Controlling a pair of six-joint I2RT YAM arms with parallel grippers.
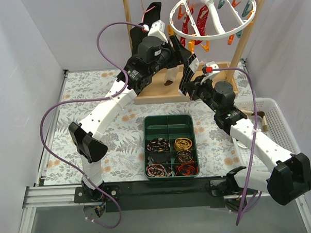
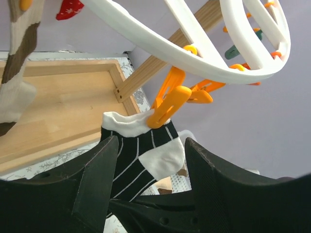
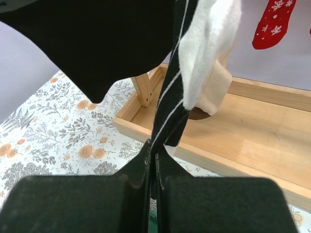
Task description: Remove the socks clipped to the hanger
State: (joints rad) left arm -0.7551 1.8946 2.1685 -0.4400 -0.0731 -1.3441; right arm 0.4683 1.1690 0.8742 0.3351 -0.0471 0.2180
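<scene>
The right jaws were closed on the striped sock (image 2: 138, 150), the left jaws open around it; a hard pull could tilt the hanger (image 2: 160, 36), because the orange clip (image 2: 167, 104) gripped it.

White hanger (image 2: 146, 34), orange clip (image 2: 170, 99), black white-striped sock (image 2: 132, 151)

The hanger (image 2: 209, 70) rim and an orange clip (image 2: 170, 99) are hanging just above the left gripper (image 2: 151, 143), blocking upward passage; a striped sock (image 2: 136, 165) is occupying its finger gap. The wooden frame (image 3: 252, 141) base is lying beyond the right gripper (image 3: 154, 150).
</scene>
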